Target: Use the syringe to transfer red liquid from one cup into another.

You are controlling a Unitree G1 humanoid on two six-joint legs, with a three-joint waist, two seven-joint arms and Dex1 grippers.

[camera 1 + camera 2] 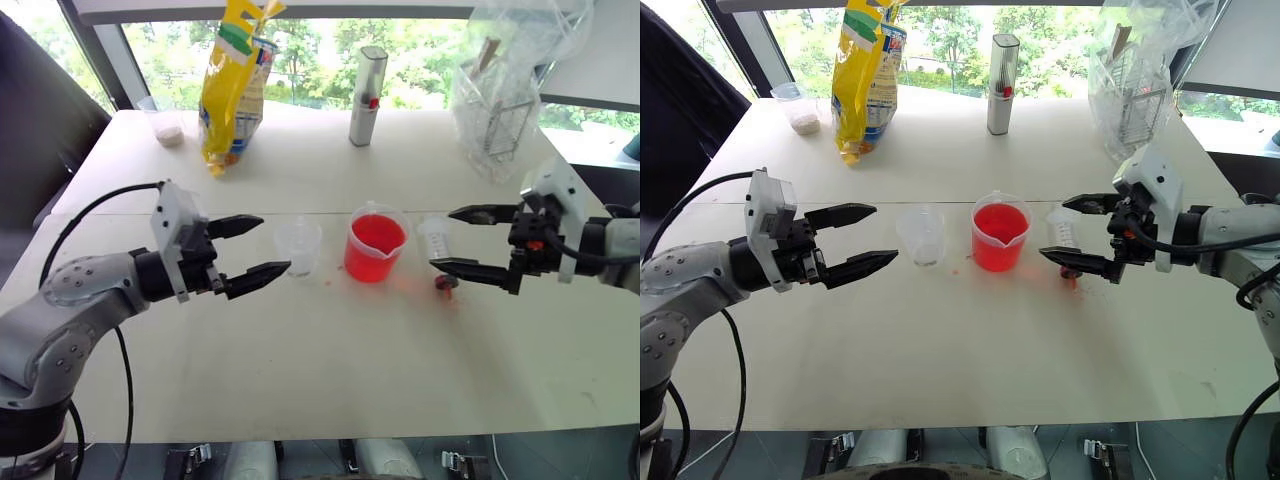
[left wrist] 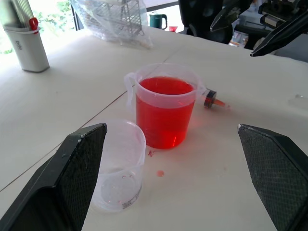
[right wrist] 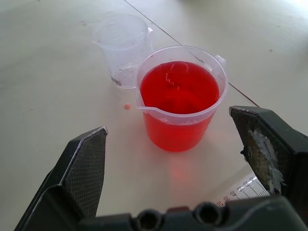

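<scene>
**Syringe lying loose, red beaker close by**

The syringe is lying right of centre, just beside the red beaker; the empty cup is sitting left of it. I am holding both the right gripper and left gripper apart, empty. Reaching clumsily risks knocking the red beaker or rolling the syringe.

Back of table: powder cup, yellow bag, silver canister, plastic-wrapped rack.

Syringe scale: printed numerals 40, 30 partly legible.
</scene>
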